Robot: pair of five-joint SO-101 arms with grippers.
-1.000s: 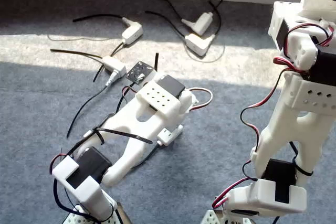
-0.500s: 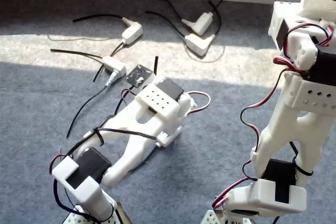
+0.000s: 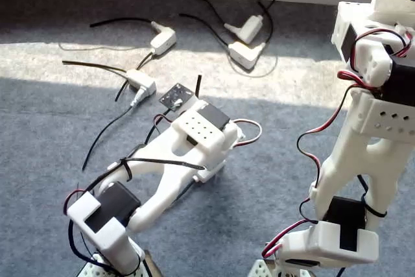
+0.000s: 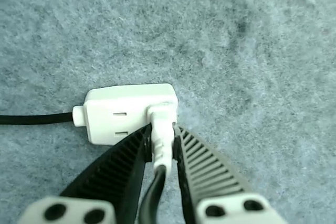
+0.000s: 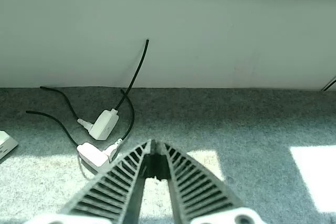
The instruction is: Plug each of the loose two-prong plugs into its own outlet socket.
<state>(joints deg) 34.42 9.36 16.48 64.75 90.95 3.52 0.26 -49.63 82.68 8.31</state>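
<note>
My left gripper (image 4: 162, 136) is shut on a white two-prong plug (image 4: 161, 145) whose black cord runs back between the fingers. The plug's front end meets one end of a white outlet block (image 4: 123, 113) lying on the grey carpet, beside two empty slots. In the high view the left arm (image 3: 194, 131) bends low over the carpet and covers that spot. My right gripper (image 5: 153, 146) is shut on nothing, held high on the upright right arm (image 3: 369, 128). It faces two white outlet blocks (image 5: 103, 124) (image 5: 92, 154) near the wall.
More white outlet blocks with black cords lie on the carpet at the back: two at the left (image 3: 162, 39) (image 3: 141, 83) and two in the middle (image 3: 249, 28) (image 3: 246, 55). A pale wall (image 5: 210, 24) bounds the far side. Bare carpet (image 3: 272, 160) separates the arms.
The left arm's wrist has shifted slightly to the right and nearer in the high view. The right arm has not moved.
</note>
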